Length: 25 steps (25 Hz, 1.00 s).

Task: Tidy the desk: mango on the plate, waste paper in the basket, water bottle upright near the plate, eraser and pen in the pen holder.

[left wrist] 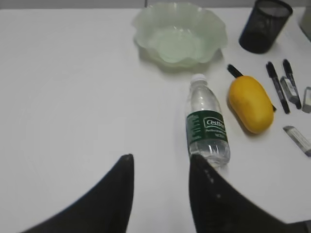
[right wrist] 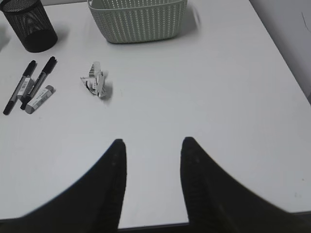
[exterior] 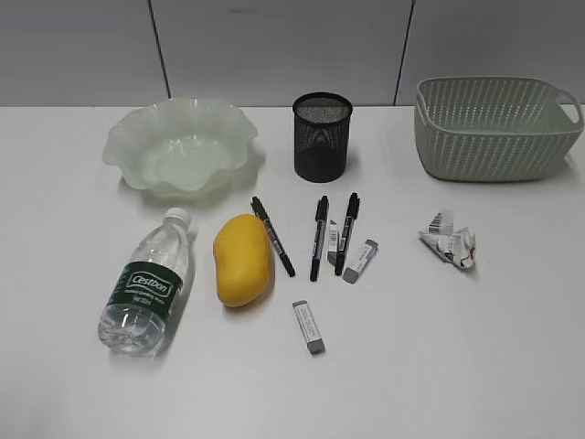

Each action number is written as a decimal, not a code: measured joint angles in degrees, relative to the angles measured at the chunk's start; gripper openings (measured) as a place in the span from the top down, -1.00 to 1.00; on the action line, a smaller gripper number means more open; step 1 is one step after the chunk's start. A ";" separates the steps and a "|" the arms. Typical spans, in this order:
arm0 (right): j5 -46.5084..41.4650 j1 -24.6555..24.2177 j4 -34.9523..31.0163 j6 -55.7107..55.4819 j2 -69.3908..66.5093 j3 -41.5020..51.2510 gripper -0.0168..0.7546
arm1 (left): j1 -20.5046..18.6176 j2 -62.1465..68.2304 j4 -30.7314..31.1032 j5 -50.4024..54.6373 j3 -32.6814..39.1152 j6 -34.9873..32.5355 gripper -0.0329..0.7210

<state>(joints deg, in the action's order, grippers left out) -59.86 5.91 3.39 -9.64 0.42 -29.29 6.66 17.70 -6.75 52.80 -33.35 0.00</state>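
Note:
The water bottle (exterior: 146,283) lies on its side at the front left, with the mango (exterior: 243,260) to its right. Three black pens (exterior: 318,238) and erasers (exterior: 309,326) lie in the middle. Behind them stands the pen holder (exterior: 322,137), with the plate (exterior: 119,151) at the back left. The waste paper (exterior: 450,240) lies in front of the basket (exterior: 484,137). My left gripper (left wrist: 160,158) hangs open, just short of the bottle (left wrist: 208,128) and left of its base. My right gripper (right wrist: 153,141) is open over bare table, well short of the paper (right wrist: 96,80). Neither gripper shows in the exterior view.
The white table's right edge (right wrist: 284,63) runs past the basket (right wrist: 138,22). A grey panelled wall (exterior: 274,46) closes off the back. Bare white table lies left of the bottle and along the front right.

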 joint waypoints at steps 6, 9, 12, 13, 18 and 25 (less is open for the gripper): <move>-0.06 0.00 0.00 0.00 0.00 0.00 0.15 | 0.83 40.29 -11.54 -10.32 -7.96 -11.63 -0.34; 0.00 0.00 0.00 0.00 0.00 0.00 0.15 | 6.37 55.66 -13.28 -11.53 -15.94 -13.24 -0.38; 0.00 0.00 0.00 0.00 0.00 0.00 0.15 | 15.68 67.15 -12.41 -12.85 -24.21 -9.73 -0.39; 0.00 0.00 0.00 0.00 0.00 0.00 0.15 | 18.22 70.14 -10.60 -13.41 -26.88 -6.63 -0.39; 0.00 0.00 0.06 0.00 0.00 0.00 0.15 | 26.39 85.74 -3.73 -13.81 -38.31 2.86 -0.62; 0.00 0.00 0.06 0.00 0.00 0.00 0.15 | 27.74 99.25 -0.76 -7.08 -50.50 8.96 -0.75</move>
<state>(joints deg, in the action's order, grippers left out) -59.87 5.91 3.45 -9.64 0.42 -29.29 34.40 116.95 -7.51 45.72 -83.86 8.96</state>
